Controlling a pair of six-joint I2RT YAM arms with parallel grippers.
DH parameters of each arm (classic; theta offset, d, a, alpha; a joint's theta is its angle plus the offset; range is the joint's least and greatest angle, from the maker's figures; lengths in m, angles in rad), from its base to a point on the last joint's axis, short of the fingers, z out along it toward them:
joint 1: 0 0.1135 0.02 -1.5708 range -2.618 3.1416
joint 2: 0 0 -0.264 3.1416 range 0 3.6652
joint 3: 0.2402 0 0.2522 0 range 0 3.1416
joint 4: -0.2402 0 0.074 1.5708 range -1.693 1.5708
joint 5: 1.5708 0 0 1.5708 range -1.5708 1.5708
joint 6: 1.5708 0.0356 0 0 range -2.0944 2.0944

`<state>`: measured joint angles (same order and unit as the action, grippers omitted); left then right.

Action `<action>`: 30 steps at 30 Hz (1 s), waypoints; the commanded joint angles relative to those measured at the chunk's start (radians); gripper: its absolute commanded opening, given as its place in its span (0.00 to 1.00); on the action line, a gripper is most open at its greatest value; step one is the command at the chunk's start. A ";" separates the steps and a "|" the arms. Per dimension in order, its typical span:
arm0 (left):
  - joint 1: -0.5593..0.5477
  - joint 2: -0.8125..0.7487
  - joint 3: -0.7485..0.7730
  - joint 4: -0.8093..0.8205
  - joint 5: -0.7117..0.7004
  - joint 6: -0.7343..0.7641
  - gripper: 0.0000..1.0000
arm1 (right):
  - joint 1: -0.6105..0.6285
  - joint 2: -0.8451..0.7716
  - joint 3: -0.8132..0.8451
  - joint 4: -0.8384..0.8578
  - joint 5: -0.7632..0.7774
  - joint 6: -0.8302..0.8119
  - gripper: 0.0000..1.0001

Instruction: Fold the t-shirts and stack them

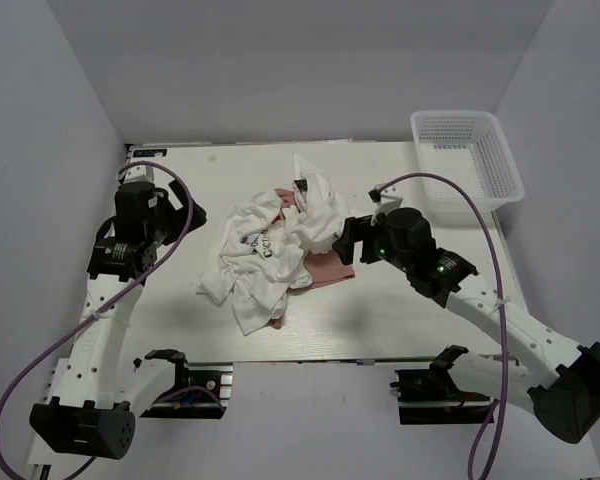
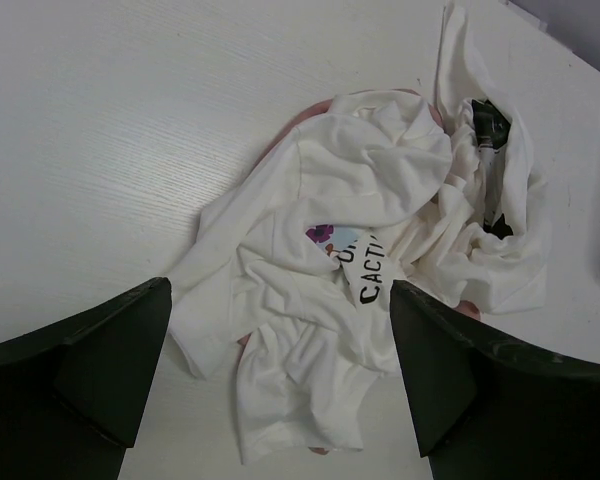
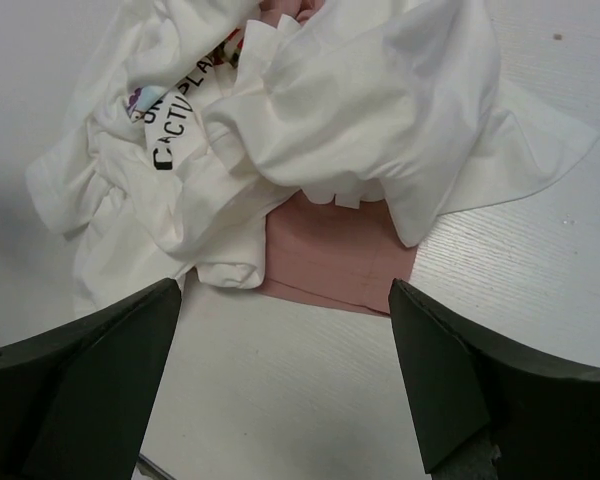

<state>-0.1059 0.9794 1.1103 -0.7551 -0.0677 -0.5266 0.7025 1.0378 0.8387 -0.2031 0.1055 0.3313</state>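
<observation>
A crumpled pile of white t-shirts (image 1: 270, 245) with dark lettering lies at the middle of the table, on top of a dusty pink t-shirt (image 1: 327, 268) that sticks out at its right and near side. My left gripper (image 1: 185, 212) is open and empty, left of the pile. In the left wrist view, the gripper (image 2: 280, 385) hovers above the pile's near edge (image 2: 360, 200). My right gripper (image 1: 348, 240) is open and empty at the pile's right side. In the right wrist view, the gripper (image 3: 285, 390) is above bare table just short of the pink t-shirt's (image 3: 330, 260) edge, with the white t-shirts (image 3: 380, 100) beyond.
A white plastic mesh basket (image 1: 465, 160) stands at the far right corner of the white table (image 1: 400, 320). White walls close in the back and both sides. Purple cables loop off both arms.
</observation>
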 commanded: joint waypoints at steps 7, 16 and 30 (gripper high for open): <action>0.006 -0.030 -0.030 0.003 0.008 0.028 1.00 | 0.003 0.066 0.019 0.137 -0.070 -0.098 0.90; 0.006 -0.030 -0.072 0.034 0.063 0.028 1.00 | 0.008 0.525 0.301 0.087 -0.020 -0.149 0.90; 0.006 -0.037 -0.081 0.046 0.097 0.028 1.00 | -0.090 0.808 0.833 -0.088 0.399 -0.063 0.00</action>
<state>-0.1059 0.9718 1.0363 -0.7246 0.0132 -0.5056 0.6853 1.9957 1.5558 -0.2935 0.3035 0.2401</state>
